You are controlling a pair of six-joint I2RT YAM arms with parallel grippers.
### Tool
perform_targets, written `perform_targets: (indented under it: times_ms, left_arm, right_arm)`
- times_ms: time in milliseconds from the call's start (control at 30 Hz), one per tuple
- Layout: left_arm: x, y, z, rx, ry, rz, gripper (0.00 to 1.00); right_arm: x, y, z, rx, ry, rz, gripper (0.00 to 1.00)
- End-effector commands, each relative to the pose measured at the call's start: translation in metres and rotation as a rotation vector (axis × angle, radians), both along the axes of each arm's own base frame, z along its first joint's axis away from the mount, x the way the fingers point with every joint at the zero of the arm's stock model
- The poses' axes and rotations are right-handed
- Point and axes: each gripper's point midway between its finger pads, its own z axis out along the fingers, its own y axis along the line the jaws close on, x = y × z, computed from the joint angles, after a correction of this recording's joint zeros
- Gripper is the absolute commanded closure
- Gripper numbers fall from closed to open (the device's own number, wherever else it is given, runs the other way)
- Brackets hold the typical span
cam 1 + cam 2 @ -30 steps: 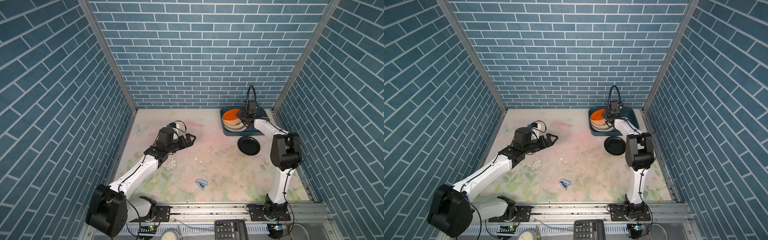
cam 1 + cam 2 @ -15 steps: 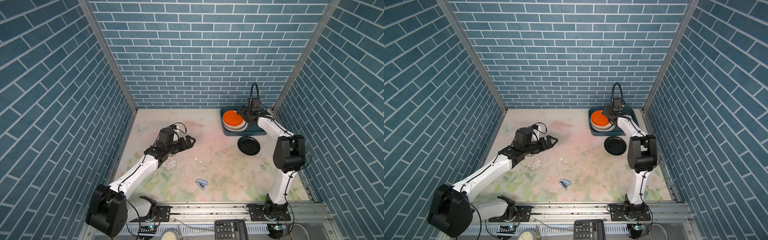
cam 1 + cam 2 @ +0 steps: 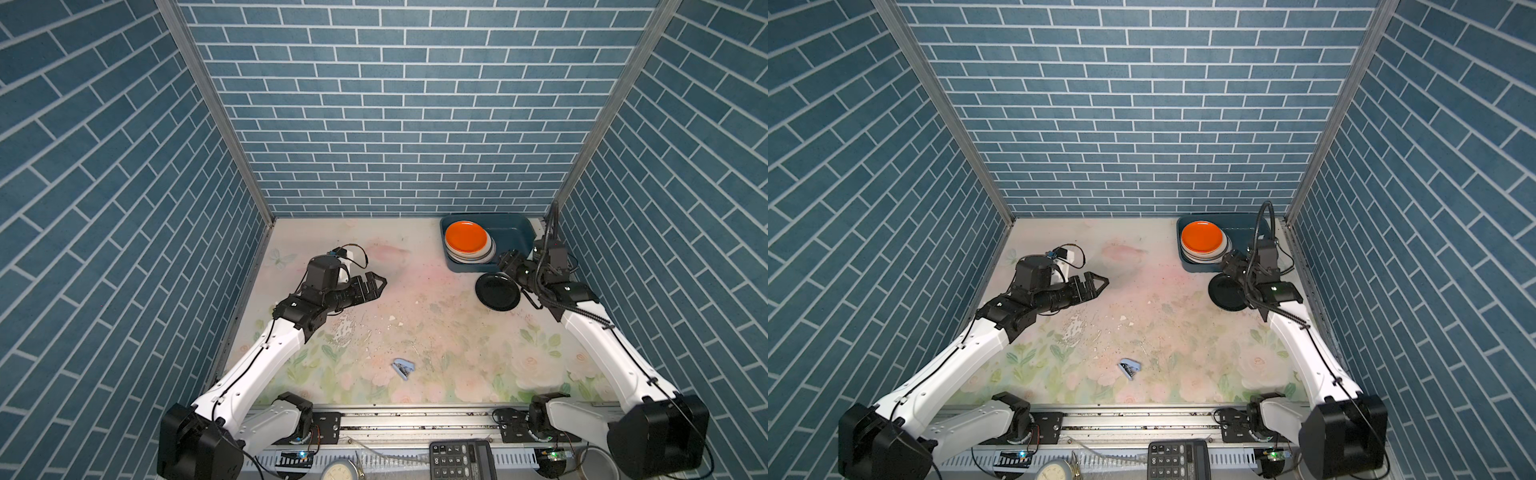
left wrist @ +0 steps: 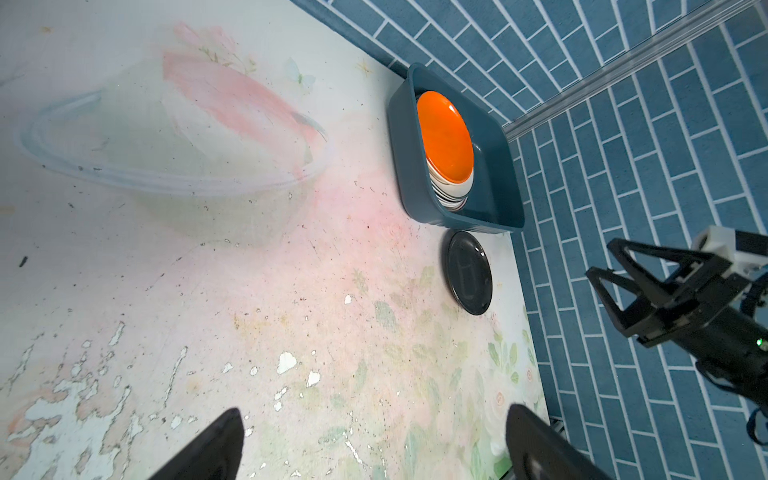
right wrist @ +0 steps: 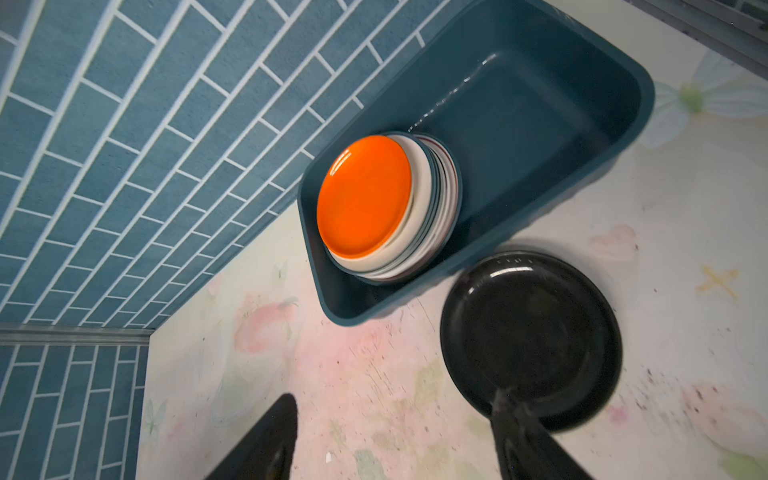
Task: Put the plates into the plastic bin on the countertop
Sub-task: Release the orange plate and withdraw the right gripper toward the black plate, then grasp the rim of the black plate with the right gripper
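Observation:
The plastic bin point(image 3: 513, 232) point(image 3: 1246, 235) point(image 4: 494, 183) point(image 5: 540, 116) sits in the far right corner of the countertop point(image 3: 415, 316). At its left end a stack of plates is topped by a plain orange plate point(image 3: 466, 239) point(image 3: 1202, 237) point(image 4: 444, 137) point(image 5: 363, 195). A black plate point(image 3: 494, 293) point(image 3: 1225, 295) point(image 4: 469, 278) point(image 5: 532, 332) lies flat on the countertop just in front of the bin. My right gripper point(image 3: 508, 266) point(image 3: 1228, 266) point(image 4: 615, 270) point(image 5: 395, 432) hovers open and empty over that plate's far edge. My left gripper point(image 3: 376, 284) point(image 3: 1102, 283) point(image 4: 374, 436) hangs wide open and empty over the left middle.
A small light-blue stapler-like object point(image 3: 403, 369) point(image 3: 1130, 370) lies near the front centre. Chipped paint point(image 3: 349, 328) marks the middle of the surface. Brick walls close in on three sides. A calculator point(image 3: 461, 459) rests on the front rail.
My right gripper opened and let go of the orange plate, which now lies flat on the stack. The gripper then drew back out of the bin to above the black plate. The left arm barely moved.

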Motion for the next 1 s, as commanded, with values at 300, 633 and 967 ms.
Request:
perform_targets:
  times_ms: [300, 633, 967]
  left_arm:
    - [-0.026, 0.025, -0.005, -0.094, -0.007, 0.150, 0.00]
    - [-0.038, 0.032, -0.004, -0.086, 0.008, 0.167, 0.01]
    - [-0.034, 0.029, -0.009, -0.076, 0.033, 0.156, 0.00]
  right_arm:
    - [-0.054, -0.008, -0.096, 0.179, 0.142, -0.012, 0.23]
    - [-0.018, -0.008, -0.133, 0.292, 0.163, 0.014, 0.23]
    - [0.000, -0.004, -0.167, 0.364, 0.204, 0.023, 0.25]
